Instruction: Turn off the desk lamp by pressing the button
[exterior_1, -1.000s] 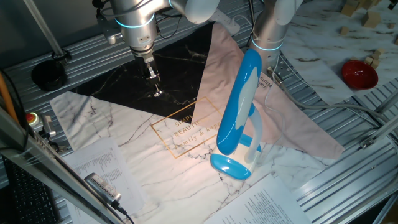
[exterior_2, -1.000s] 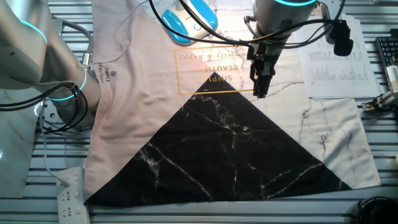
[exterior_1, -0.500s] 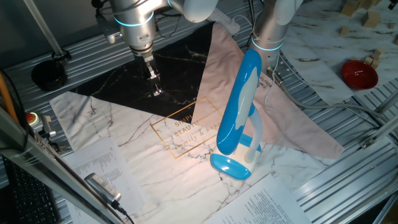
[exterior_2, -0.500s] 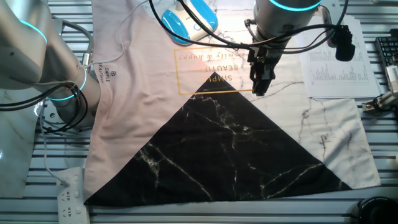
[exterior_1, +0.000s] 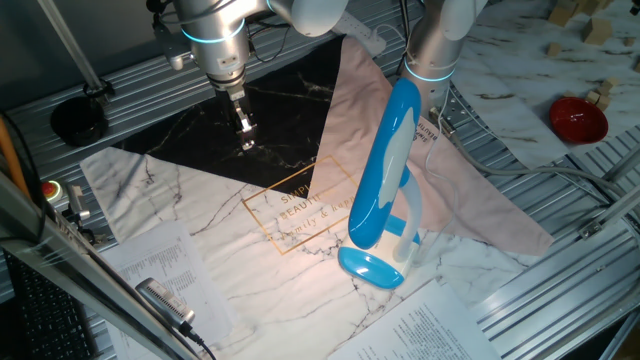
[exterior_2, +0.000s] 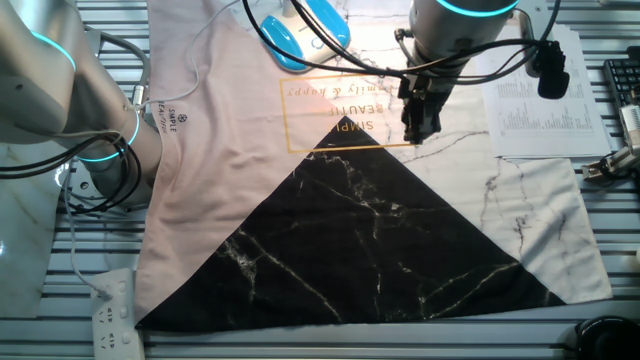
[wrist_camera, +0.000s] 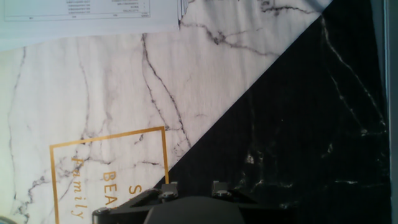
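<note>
The desk lamp (exterior_1: 385, 165) is blue and white, with its long oval head tilted over its small blue base (exterior_1: 370, 268) on the marble-print mat. It is lit and casts a glow on the mat below. It also shows at the top edge of the other fixed view (exterior_2: 300, 30). My gripper (exterior_1: 246, 135) hangs fingers down over the border of the mat's black and white parts, well left of the lamp and apart from it. In the other fixed view the gripper (exterior_2: 418, 128) is right of the gold-framed lettering. The hand view shows the mat and my fingertips.
A second robot arm (exterior_1: 432, 50) stands right behind the lamp. A red bowl (exterior_1: 577, 118) and wooden blocks lie at the far right. Printed papers (exterior_1: 160, 265) and a pen-like tool (exterior_1: 165, 303) lie at the front left. A power strip (exterior_2: 115, 310) sits by the mat's corner.
My gripper has stayed in about the same place above the mat. The lamp has not moved and stays lit.
</note>
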